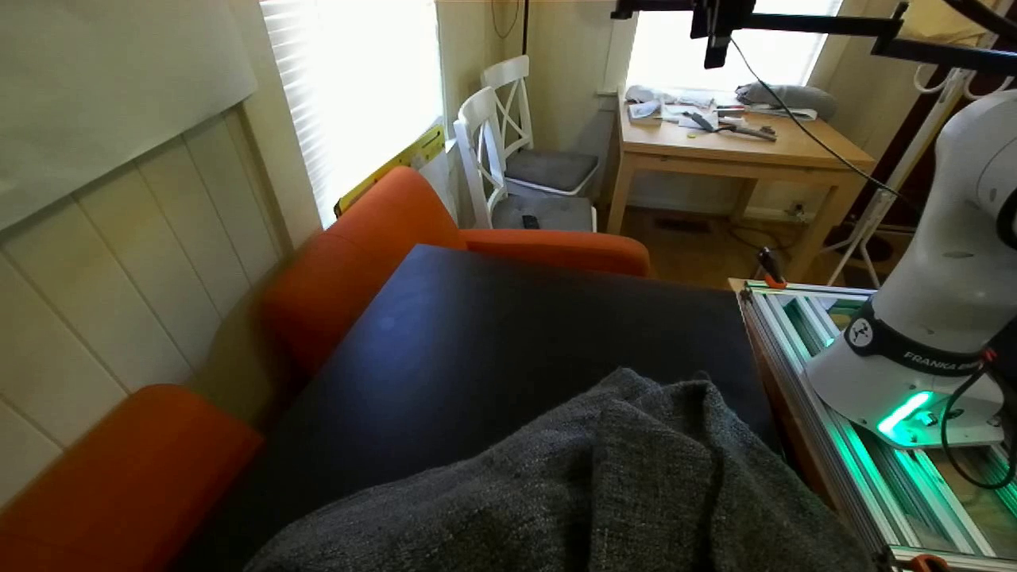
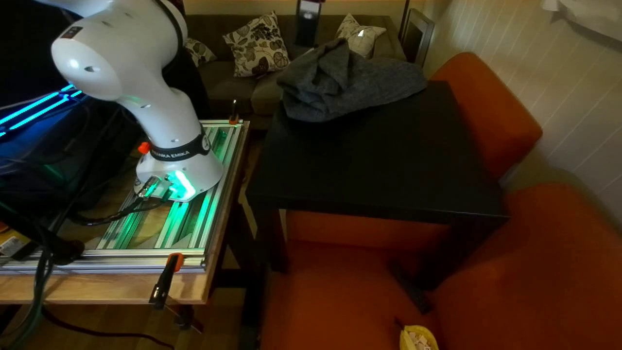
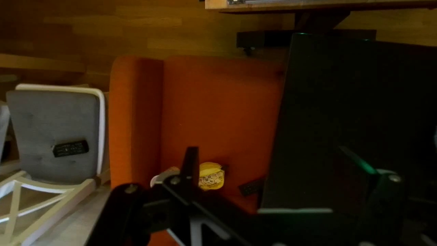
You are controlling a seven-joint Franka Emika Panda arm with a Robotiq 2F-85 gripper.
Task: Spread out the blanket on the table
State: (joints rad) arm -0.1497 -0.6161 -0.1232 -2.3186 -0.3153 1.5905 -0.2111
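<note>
The dark grey blanket (image 1: 508,508) lies bunched in folds at one end of the black table (image 1: 508,342); a raised fold peaks near its middle. In an exterior view the same blanket (image 2: 350,92) forms a heap at the table's far end, with bare tabletop (image 2: 384,155) in front of it. The wrist view looks down on a bare part of the table (image 3: 324,102) and shows no blanket. There my gripper (image 3: 268,150) has its fingers wide apart and nothing between them. It hangs above the table edge, clear of the blanket.
Orange seating (image 1: 381,262) borders the table along the wall side and one end. The robot's base (image 2: 180,165) stands on a metal-framed bench beside the table. A yellow container (image 3: 211,176) and a dark remote (image 3: 252,187) lie on the orange seat. A white chair (image 3: 54,133) stands farther off.
</note>
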